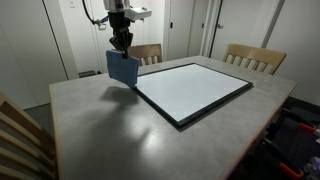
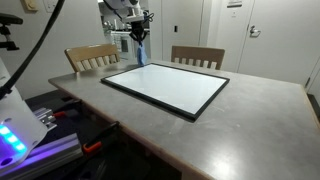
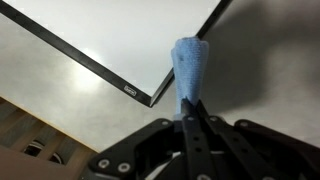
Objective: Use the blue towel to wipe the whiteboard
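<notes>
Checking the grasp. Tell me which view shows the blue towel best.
An exterior view: the blue towel hangs from the tool, its flat face showing. In an exterior view it is a thin edge-on sliver; the wrist view shows only a bunched strip.

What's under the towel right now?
Bare grey table, just beside the whiteboard's corner. The towel hangs from the gripper, apparently clear of both. In the wrist view it covers a stretch of the board's frame.
</notes>
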Tool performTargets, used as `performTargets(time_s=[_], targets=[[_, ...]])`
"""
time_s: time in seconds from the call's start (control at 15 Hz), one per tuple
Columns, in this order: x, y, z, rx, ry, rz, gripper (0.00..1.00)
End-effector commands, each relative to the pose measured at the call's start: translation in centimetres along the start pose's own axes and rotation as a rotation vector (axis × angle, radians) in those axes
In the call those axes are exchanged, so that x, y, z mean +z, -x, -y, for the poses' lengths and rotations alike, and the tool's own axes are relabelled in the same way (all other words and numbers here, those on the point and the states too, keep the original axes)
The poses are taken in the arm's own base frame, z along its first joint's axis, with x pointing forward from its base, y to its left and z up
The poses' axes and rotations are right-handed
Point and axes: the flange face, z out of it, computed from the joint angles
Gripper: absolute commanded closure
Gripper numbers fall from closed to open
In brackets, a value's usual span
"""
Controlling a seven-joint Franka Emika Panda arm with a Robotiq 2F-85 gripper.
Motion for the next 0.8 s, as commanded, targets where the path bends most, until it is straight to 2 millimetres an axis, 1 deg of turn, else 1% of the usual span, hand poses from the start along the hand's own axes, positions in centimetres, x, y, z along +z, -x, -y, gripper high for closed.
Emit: performTargets(time_s=[0.0,0.07,0.2,0.33,0.47,0.73], targets=[[-2.3,-0.9,0.6,0.071,-0.060,-0.080,0.99],[-2.5,-1.1,0.7,0.103,-0.069,-0.103,0.99],[-2.2,-1.3,0.4,0.198,-0.127,-0.168,0.99],[-1.7,-1.5,0.5,0.257,-0.202,-0.231,0.99],[-0.7,-1.3,0.4,0.318,-0.265,-0.286,0.99],[1.7,0.4,-0.5,0.373,-0.373,-0.327,0.99]])
